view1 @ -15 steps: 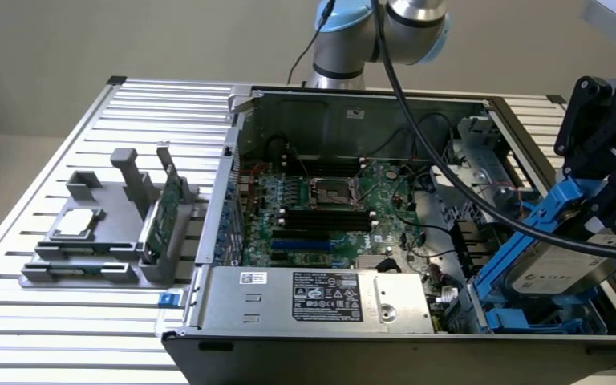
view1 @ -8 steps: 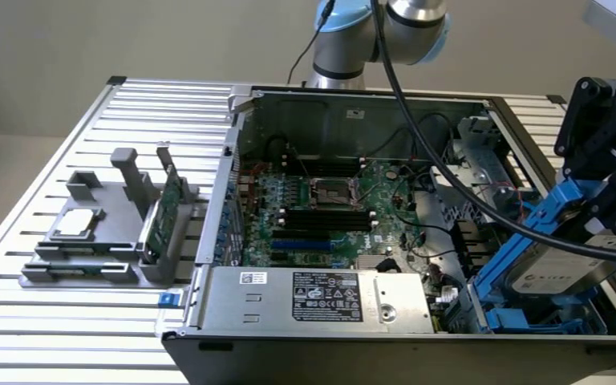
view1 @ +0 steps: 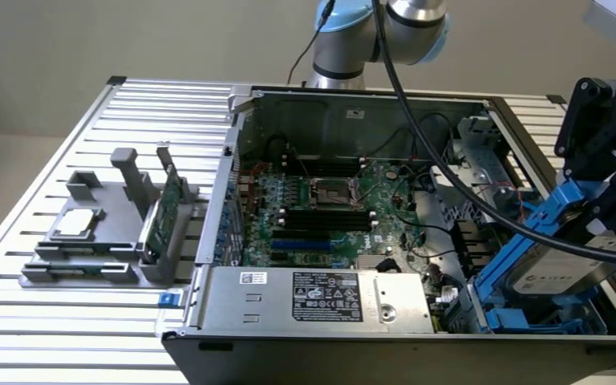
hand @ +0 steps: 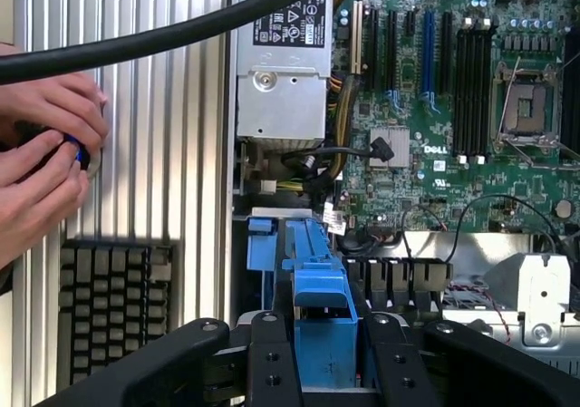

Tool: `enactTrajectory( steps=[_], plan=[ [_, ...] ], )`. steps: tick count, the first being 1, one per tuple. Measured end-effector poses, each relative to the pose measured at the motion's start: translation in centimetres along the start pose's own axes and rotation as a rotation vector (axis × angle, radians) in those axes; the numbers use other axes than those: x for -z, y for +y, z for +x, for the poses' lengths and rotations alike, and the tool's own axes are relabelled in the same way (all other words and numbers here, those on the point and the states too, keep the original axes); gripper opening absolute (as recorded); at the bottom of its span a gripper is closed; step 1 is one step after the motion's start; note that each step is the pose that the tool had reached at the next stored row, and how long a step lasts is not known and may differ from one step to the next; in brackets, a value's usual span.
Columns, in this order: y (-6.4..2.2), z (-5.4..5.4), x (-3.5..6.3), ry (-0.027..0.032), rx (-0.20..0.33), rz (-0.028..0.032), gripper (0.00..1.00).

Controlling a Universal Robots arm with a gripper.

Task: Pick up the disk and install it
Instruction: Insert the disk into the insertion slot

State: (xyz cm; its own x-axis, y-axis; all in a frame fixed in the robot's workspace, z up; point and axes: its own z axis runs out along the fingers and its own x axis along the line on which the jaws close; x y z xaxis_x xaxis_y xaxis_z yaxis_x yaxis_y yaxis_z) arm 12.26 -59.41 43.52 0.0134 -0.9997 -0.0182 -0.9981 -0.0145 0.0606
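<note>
Fingers (hand: 272, 363) of black metal on the silver-and-blue robot arm (view1: 415, 20) are closed on the blue plastic carrier of the flat silver-grey disk (view1: 570, 261) with a white label. The disk hangs tilted, its lower end toward the blue drive bay (view1: 512, 317) at the exterior view's right end of the open black computer case (view1: 286, 357). Inside the case lie a green motherboard (view1: 330, 200) and a silver power supply box (view1: 319, 297). The case stands on a slatted aluminium desk (view1: 30, 321). On the exterior view's left, a grey fixture (view1: 83, 265) carries a small square silver chip (view1: 78, 223) and an upright green circuit card (view1: 164, 212). A person's hands (hand: 45, 112) rest near a black keyboard (hand: 109, 307).
</note>
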Motion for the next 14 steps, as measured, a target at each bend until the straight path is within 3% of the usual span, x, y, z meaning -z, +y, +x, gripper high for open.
enactTrajectory(
  steps=[14],
  plan=[
    [-0.03, 0.19, -0.38, -0.0001, 0.000, 0.0025, 0.33]
  ],
)
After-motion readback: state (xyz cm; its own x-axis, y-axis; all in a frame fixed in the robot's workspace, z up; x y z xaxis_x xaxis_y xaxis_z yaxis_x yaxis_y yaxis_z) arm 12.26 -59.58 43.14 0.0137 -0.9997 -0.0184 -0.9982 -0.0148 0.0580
